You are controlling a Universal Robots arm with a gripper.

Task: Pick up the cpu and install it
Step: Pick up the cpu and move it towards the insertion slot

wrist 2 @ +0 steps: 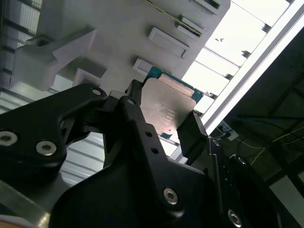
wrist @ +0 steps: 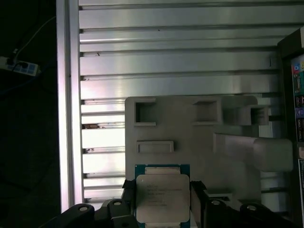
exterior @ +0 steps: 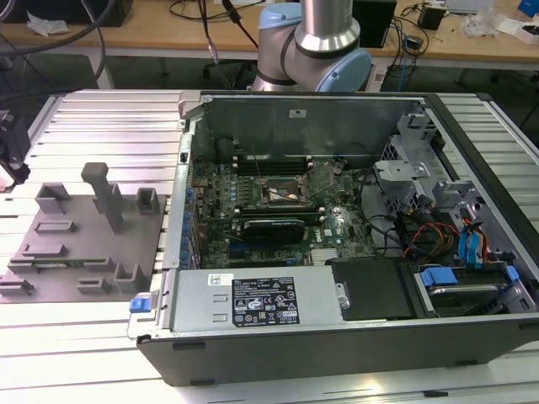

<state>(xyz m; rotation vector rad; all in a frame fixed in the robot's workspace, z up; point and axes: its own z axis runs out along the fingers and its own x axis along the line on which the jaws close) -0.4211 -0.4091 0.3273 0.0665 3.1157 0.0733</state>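
Note:
The cpu [wrist: 162,198], a flat square chip with a silver top and a teal rim, sits between the black fingers [wrist: 127,192] of my gripper [wrist: 162,187]. In the second wrist view the jaws press on two opposite edges of the cpu [wrist 2: 167,108], so my gripper [wrist 2: 164,111] is shut on it. The chip hangs over the near end of the grey fixture plate [wrist: 190,137]. In the exterior view a dark part of the arm [exterior: 10,156] shows at the far left, beside that fixture plate [exterior: 76,244]. The motherboard's open socket [exterior: 286,195] lies inside the computer case [exterior: 337,328].
Grey blocks and a tall post [exterior: 105,194] rise from the fixture plate. The ribbed aluminium table [wrist: 166,61] runs under everything. The case holds a power supply [exterior: 257,299], drive cages [exterior: 413,160] and cables. The robot's base [exterior: 316,46] stands behind the case.

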